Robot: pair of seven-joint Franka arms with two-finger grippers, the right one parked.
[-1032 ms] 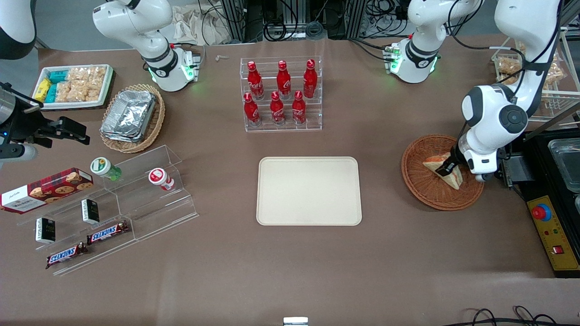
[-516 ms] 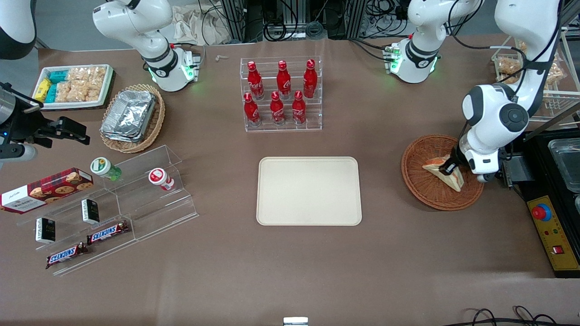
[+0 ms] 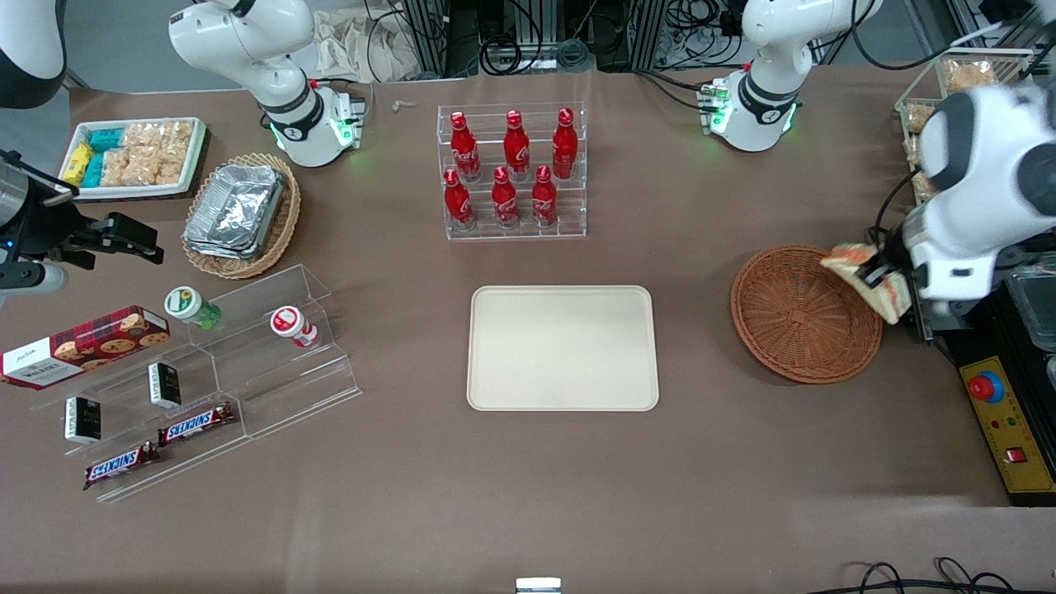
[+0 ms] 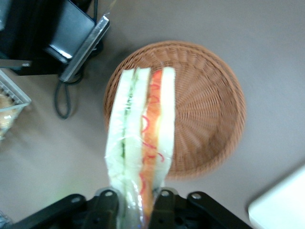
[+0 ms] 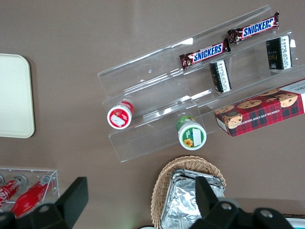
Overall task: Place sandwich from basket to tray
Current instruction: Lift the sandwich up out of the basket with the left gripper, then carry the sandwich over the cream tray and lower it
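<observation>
Wicker basket point(image 3: 804, 315) rim lies under pincer-held point(image 3: 879, 276) sandwich point(image 3: 862, 272).

We see even, bright overhead light on the brown table point(image 3: 412, 511), with only soft, short shadows. The working arm point(image 3: 982, 206) is smeared by motion blur in the front view. From its wrist, the gripper point(image 4: 136, 210) holds the sandwich point(image 4: 140, 143) slightly soft, and the basket point(image 4: 209, 109) underneath is blurred too.
</observation>
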